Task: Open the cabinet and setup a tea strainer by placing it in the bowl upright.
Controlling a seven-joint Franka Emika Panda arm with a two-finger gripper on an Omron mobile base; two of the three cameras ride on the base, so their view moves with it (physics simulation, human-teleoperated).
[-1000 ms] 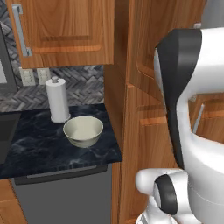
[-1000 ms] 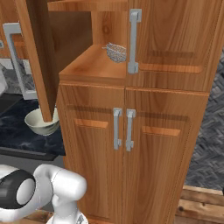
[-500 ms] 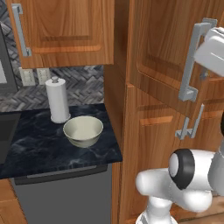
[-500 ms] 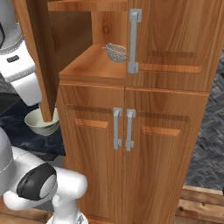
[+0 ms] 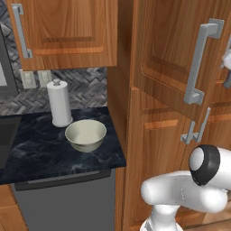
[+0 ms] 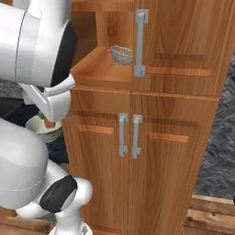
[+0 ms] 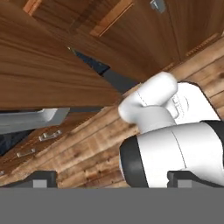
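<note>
The gripper (image 7: 105, 181) appears at the bottom of the hand view, its two dark fingertips set far apart. The jaws are released and hold nothing. The hand camera looks down past the robot's own body toward a wooden plank floor (image 7: 87, 144), with the lower edge of the cabinet (image 5: 180, 54) door crossing the upper left of that view. This pose suggests the hand is clear of the door and not yet aimed at the shelf.

In the left base view the cabinet door stands swung outward at upper right, its long grey bar handle (image 5: 200, 61) facing the camera. The door is judged open far enough to give access to the compartment behind it.

In the right base view the tea strainer (image 6: 122, 53) lies on the wooden shelf (image 6: 98, 69) at upper centre, just beside another door's vertical handle (image 6: 140, 43). It rests there as the item to be fetched.

The bowl (image 5: 85, 134) sits upright on the dark counter (image 5: 54, 155) at centre left of the left base view, near the paper-towel roll (image 5: 59, 103). Its open mouth faces up, ready to receive the strainer.
</note>
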